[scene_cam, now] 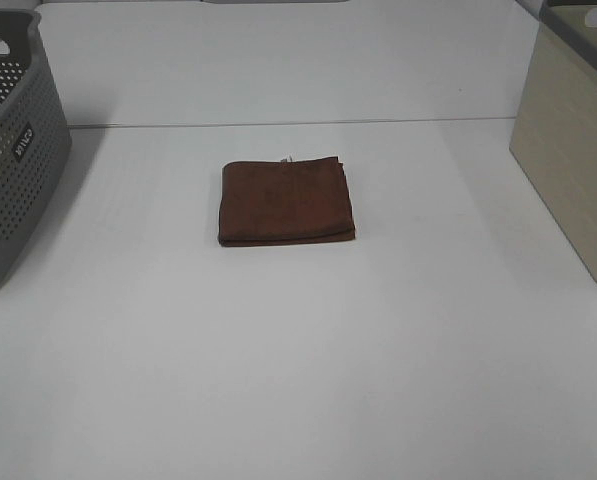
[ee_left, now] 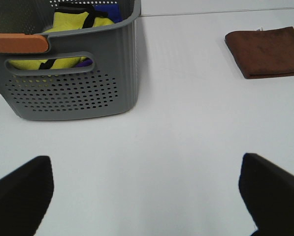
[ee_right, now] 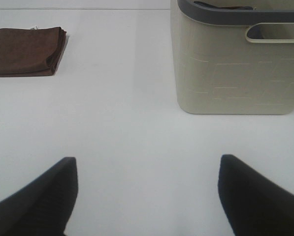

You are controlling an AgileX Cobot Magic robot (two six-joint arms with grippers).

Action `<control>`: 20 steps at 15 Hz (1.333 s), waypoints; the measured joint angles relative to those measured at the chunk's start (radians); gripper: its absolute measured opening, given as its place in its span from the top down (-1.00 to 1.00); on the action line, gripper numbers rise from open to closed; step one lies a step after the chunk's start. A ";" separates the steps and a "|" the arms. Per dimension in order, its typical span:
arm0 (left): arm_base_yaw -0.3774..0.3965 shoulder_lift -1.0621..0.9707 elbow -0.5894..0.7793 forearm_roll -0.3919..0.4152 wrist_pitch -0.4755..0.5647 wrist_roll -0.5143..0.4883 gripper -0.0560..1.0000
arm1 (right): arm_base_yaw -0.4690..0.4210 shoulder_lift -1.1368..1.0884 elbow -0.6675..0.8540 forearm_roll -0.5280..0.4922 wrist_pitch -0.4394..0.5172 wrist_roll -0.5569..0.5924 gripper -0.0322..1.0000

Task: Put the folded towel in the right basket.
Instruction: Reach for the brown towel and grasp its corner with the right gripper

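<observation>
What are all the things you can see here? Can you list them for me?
folded towel: one, brown, middle of the table
grey basket: one, grey with holes, left side of the table
yellow item: one, yellow with black straps, inside the grey basket
beige basket: one, beige with a dark rim, right side of the table
table: one, white, under everything
left gripper: one, black, open, above bare table
right gripper: one, black, open, above bare table
</observation>
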 joint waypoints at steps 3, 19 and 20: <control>0.000 0.000 0.000 0.000 0.000 0.000 -0.94 | 0.000 0.000 0.000 0.000 0.000 0.000 -0.51; 0.000 0.000 0.000 0.000 0.000 0.000 -0.94 | 0.000 0.000 0.000 0.000 0.000 0.000 -0.51; 0.000 0.000 0.000 0.000 0.000 0.000 -0.94 | 0.000 0.000 0.000 0.000 0.000 0.000 -0.51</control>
